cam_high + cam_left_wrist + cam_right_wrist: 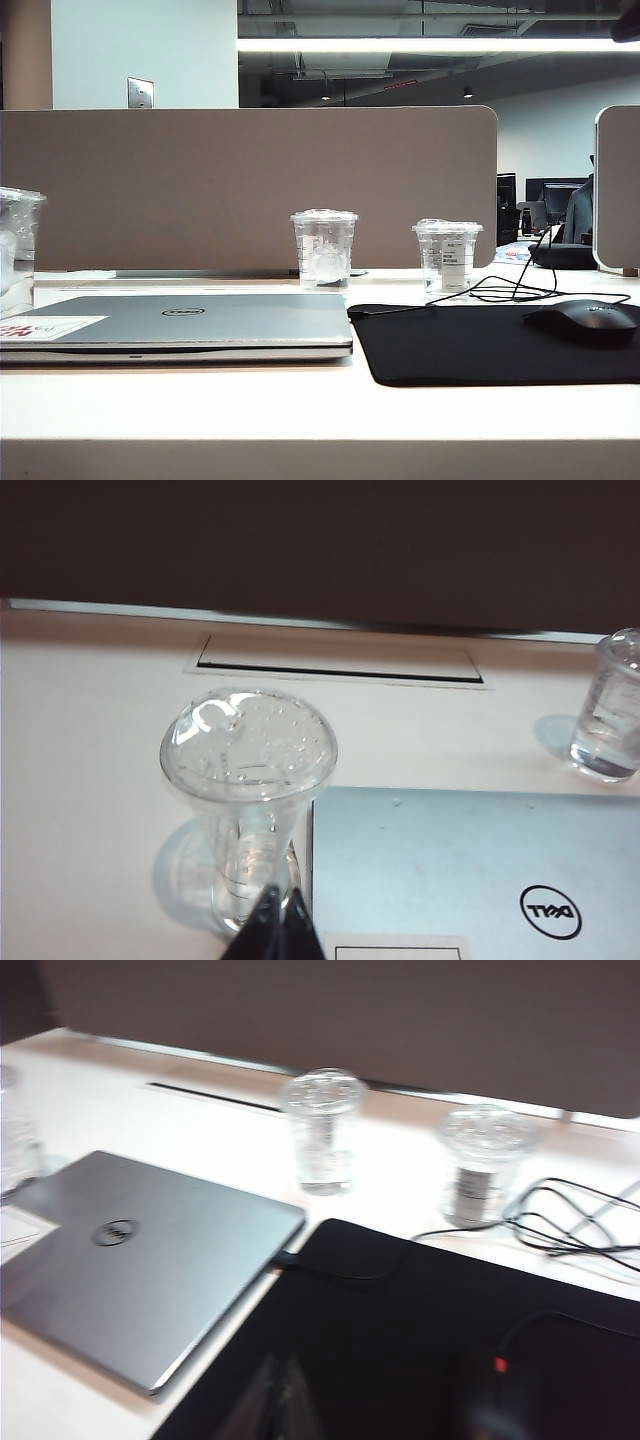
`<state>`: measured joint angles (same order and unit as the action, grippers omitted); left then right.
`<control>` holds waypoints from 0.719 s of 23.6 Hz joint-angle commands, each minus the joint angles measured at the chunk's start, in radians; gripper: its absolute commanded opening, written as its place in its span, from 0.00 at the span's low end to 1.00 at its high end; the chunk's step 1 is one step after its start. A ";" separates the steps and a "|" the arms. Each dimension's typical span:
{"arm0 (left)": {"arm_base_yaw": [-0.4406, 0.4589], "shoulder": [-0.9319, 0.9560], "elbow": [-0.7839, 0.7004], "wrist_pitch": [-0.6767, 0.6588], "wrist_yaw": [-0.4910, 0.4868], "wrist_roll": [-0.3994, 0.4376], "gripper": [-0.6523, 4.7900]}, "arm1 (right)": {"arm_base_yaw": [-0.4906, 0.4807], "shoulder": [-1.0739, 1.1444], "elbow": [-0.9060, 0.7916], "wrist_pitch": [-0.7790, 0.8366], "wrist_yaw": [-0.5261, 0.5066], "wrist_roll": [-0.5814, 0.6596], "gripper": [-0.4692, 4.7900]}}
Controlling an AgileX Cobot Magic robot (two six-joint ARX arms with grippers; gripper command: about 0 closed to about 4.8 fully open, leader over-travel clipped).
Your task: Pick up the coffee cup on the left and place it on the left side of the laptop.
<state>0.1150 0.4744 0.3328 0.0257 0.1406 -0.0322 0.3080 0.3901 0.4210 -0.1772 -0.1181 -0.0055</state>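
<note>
The tall clear plastic coffee cup point(248, 780) stands just left of the closed silver laptop point(470, 870), so the left end effector point(277, 930), closed and empty, and the blurry right end effector point(285, 1400), which I cannot tell is open or closed, hang near that laptop.

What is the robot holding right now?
Nothing. The left gripper is shut, empty, near the coffee cup standing beside the laptop. The right gripper looks empty above the mouse pad.

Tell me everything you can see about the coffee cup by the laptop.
The coffee cup is tall, clear plastic, with a flat clear lid beaded with droplets and faint printed lines on its side. It stands upright on the white table, close beside the laptop's left edge. The left pincer, shut, is near its base; contact is unclear.
</note>
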 commanded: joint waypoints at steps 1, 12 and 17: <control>0.001 -0.075 -0.001 -0.066 -0.018 -0.005 0.11 | 0.000 -0.002 0.007 0.019 0.011 -0.003 0.09; -0.076 -0.204 -0.064 -0.046 -0.121 -0.006 0.11 | 0.000 -0.002 0.006 0.017 0.011 -0.003 0.09; -0.088 -0.329 -0.151 -0.047 -0.117 -0.013 0.11 | 0.001 -0.002 0.006 0.016 0.009 -0.003 0.09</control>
<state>0.0273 0.1692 0.1902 -0.0360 0.0219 -0.0422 0.3080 0.3904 0.4206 -0.1780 -0.1089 -0.0055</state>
